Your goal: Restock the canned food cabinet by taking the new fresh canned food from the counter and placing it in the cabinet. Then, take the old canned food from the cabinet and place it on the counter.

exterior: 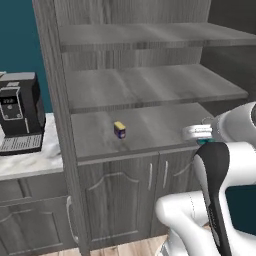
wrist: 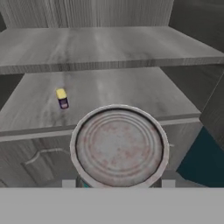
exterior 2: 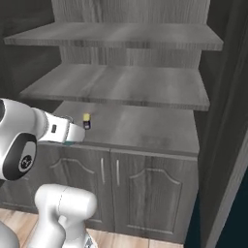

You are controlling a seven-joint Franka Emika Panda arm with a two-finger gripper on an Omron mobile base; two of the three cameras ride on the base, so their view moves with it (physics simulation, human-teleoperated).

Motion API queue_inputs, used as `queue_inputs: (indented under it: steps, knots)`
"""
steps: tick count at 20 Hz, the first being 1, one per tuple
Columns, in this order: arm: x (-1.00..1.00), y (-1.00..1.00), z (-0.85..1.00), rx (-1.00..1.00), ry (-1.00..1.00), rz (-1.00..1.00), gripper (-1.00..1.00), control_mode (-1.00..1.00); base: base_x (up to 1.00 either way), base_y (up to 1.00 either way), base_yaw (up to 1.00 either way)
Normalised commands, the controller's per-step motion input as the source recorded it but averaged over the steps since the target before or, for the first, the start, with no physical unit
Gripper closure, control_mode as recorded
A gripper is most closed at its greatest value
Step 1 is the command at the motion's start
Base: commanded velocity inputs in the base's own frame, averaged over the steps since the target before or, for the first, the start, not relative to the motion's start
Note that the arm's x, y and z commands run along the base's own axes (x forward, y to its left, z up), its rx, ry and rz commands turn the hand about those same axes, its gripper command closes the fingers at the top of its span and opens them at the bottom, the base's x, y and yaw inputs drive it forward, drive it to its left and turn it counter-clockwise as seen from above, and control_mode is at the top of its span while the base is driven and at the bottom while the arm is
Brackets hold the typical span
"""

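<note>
Grey wood-grain is your landmark: the cabinet (exterior: 125, 75), and above all its lowest shelf. From the left base view, you see the gripper (exterior: 200, 134) at that shelf's front right corner, carrying the teal can, of which only a sliver shows under the wrist; the old canned food (exterior: 119, 130), dark blue with a yellow top, stands upright near the middle of the shelf, well apart to the left of the hand.

In the right base view, your gripper (exterior 2: 72, 135) sits at the shelf's front edge, a teal hint beneath it, with the old can just beyond and deeper in.

The hand view puts the new fresh canned food (wrist: 119, 146) right before you: its pale, rust-flecked top faces the camera, pinched between the fingers, which are partly closed on its sides. Its long axis points into the cabinet. The shelf lies ahead and slightly above; the old can stands up-left, so I judge you should push straight forward, right of it.
</note>
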Motion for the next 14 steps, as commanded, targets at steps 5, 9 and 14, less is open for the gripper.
queue_inputs:
  steps: [5, 9, 14]
  knots:
    - [0.00, 0.00, 0.00, 0.00, 0.00, 0.00, 1.00, 1.00, 0.39, -0.04, 0.01]
    - [0.00, 0.00, 0.00, 0.00, 0.00, 0.00, 1.00, 1.00, 0.30, -0.06, 0.03]
    - [0.00, 0.00, 0.00, 0.00, 0.00, 0.00, 1.00, 1.00, 0.37, -0.04, 0.03]
